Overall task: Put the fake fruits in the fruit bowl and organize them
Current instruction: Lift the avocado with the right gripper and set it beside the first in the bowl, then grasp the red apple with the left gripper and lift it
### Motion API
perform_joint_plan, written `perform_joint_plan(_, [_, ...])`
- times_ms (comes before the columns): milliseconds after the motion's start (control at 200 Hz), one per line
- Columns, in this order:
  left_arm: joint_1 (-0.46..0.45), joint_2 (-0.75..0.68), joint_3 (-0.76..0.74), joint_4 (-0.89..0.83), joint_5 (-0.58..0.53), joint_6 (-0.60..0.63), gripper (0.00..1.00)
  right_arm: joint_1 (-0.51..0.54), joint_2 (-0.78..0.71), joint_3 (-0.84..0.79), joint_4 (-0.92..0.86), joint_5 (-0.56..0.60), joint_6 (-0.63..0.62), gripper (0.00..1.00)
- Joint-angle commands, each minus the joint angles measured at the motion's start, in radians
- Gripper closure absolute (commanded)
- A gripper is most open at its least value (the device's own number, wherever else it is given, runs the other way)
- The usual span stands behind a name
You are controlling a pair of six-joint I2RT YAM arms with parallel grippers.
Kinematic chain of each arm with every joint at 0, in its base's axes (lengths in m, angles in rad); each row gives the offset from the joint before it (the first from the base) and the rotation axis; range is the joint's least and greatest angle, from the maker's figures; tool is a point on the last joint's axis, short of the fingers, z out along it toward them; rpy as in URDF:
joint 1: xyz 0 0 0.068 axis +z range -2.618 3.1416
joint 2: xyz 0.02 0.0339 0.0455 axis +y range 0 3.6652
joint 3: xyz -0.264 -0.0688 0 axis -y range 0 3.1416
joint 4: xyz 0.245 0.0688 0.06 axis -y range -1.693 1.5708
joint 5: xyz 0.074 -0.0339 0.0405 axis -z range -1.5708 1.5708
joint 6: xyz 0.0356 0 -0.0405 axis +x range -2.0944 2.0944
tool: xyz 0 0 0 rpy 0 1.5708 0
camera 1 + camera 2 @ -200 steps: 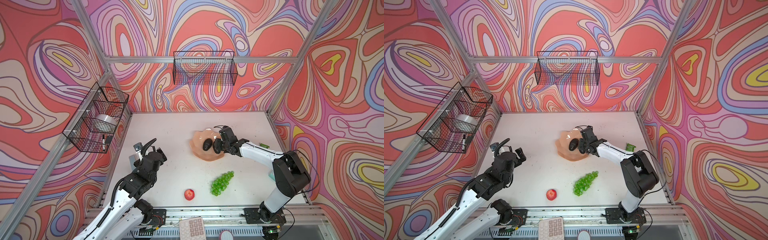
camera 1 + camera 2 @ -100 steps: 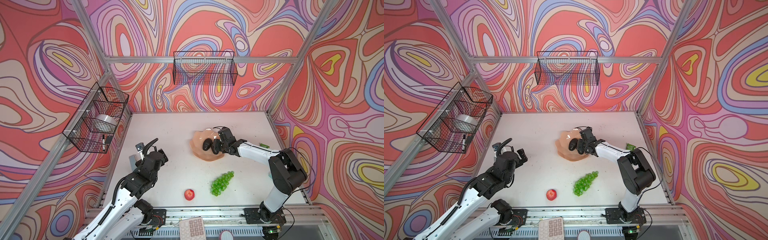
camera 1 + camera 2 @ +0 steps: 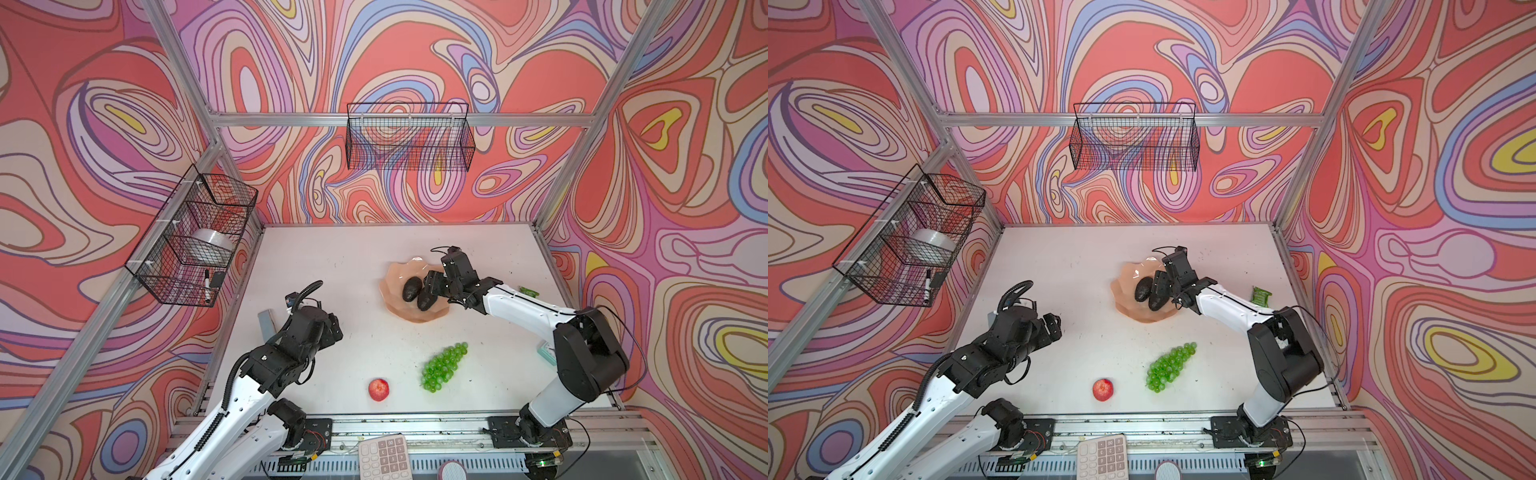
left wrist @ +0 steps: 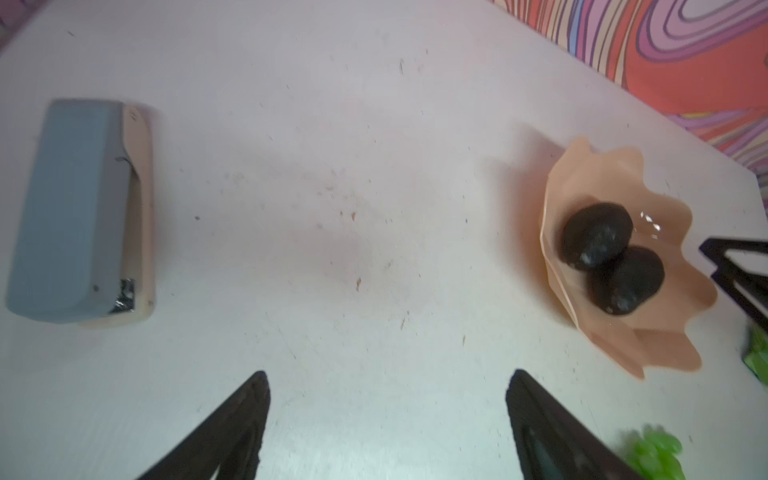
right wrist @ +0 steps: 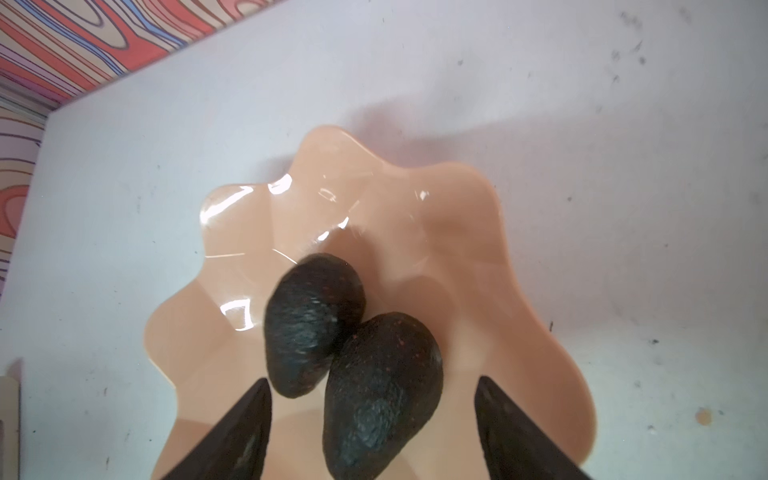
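Currently my right claw point(image 5: 372, 381) stands spread astride the nearer avocado point(image 5: 382, 399); I judge it rigid, light, rough-skinned: grip across the belly.

Robot lab cell: aluminium frame point(image 3: 282, 119), patterned walls point(image 3: 104, 124)

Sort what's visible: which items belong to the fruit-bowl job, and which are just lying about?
Job: fruit bowl, avocados, apple, grapes.
Lying about: green packet, grey block, wire baskets, keypad.

fruit bowl point(image 5: 478, 249): glossy, smooth | avocados point(image 5: 311, 324): matt, rough | grapes point(image 3: 442, 368): glossy, translucent
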Motion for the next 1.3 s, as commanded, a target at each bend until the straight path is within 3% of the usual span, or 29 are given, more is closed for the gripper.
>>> perform_joint_plan(0, [-0.032, 0.006, -0.012, -0.088, 0.218, -0.042, 0.16, 0.002, -0.082, 0.025, 0.016, 0.048, -0.053, 0.17])
perform_joint_plan(210, [-0.356, 0.069, -0.003, -0.083, 0.187, -0.166, 0.16, 0.002, -0.166, -0.025, 0.069, 0.095, -0.096, 0.09])
perform_joint_plan(401, [-0.635, 0.315, 0.101, -0.139, 0.093, -0.217, 0.15, 0.002, -0.190, -0.068, 0.079, 0.122, -0.098, 0.07])
perform_joint_plan(511, [-0.730, 0.466, 0.165, -0.146, 0.069, -0.229, 0.13, 0.002, -0.201, -0.090, 0.089, 0.112, -0.100, 0.07])
perform_joint_plan(746, [-0.764, 0.674, 0.229, -0.106, 0.096, -0.235, 0.12, 0.002, -0.233, -0.117, 0.093, 0.120, -0.099, 0.07])
perform_joint_plan(1081, [-0.755, 0.670, 0.134, -0.074, 0.096, -0.301, 0.12, 0.001, -0.254, -0.142, 0.095, 0.130, -0.095, 0.06])
perform_joint_plan(1297, [-0.739, 0.709, 0.098, -0.048, 0.130, -0.322, 0.25, 0.002, -0.261, -0.137, 0.089, 0.132, -0.098, 0.06])
